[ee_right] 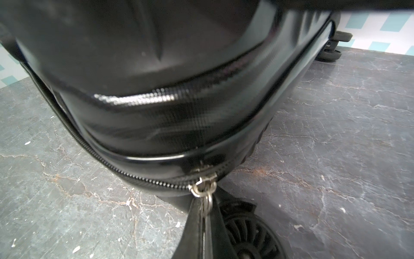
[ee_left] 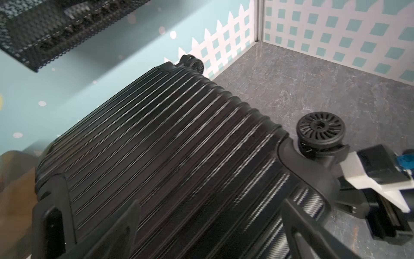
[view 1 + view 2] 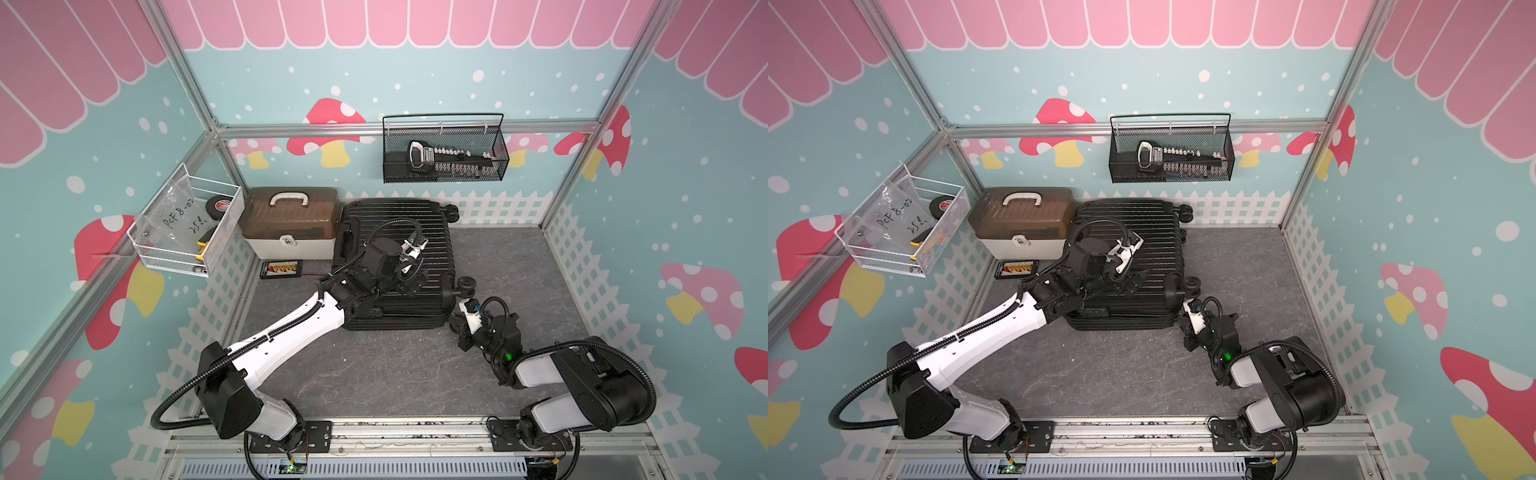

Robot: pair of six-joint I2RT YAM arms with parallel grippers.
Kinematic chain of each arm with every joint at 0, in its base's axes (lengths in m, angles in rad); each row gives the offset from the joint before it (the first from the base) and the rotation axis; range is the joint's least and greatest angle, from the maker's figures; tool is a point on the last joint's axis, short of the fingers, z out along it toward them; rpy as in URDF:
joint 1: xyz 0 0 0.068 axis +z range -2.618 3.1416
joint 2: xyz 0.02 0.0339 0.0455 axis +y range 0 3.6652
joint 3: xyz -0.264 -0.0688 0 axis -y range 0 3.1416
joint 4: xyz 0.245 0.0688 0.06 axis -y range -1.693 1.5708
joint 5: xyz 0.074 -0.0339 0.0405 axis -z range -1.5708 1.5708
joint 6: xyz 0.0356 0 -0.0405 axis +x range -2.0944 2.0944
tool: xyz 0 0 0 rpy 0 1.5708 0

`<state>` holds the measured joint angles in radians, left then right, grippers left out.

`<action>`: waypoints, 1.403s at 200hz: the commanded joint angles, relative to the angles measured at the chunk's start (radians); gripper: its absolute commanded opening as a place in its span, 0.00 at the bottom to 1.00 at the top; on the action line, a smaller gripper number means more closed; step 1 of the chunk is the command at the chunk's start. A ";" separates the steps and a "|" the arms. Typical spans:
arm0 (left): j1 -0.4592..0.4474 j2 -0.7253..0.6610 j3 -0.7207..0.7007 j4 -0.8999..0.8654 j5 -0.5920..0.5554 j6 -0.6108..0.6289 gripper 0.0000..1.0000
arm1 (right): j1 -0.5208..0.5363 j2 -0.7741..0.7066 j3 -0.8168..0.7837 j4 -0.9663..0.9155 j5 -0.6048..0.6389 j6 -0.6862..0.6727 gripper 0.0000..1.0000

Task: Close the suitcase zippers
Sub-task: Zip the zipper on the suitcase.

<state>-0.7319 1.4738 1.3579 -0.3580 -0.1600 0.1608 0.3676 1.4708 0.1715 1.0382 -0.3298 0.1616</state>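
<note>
Toolbox [image 3: 291,224] flanks suitcase [image 3: 432,232]; right gripper [image 1: 205,205] pinches zipper pull [image 1: 202,187], left gripper [image 2: 210,206] spread above.

A shiny silvery metal zip pull [image 1: 202,189] is seen pinched between the matt black fingers [image 1: 193,228] of the right gripper [image 1: 205,213]. Just beyond the tips, the black ribbed hard-shell plastic suitcase [image 1: 156,125] is shown glossy, with a fine woven sheen. Beside the tips, the black toothed zip track [image 1: 125,173] is rendered duller. Beneath, a matt, veined grey stone-look tabletop [image 1: 336,134] is seen, and a matt black spoked wheel [image 1: 248,232].
</note>
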 commanded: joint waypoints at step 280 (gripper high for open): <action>0.545 0.418 0.331 -0.441 0.154 -0.415 0.53 | 0.027 -0.151 -0.021 -0.080 0.008 -0.016 0.00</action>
<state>-0.1963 1.8511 1.6974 -0.7719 -0.0616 -0.2359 0.3817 1.3670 0.1623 0.9215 -0.3035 0.1646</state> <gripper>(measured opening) 0.549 0.049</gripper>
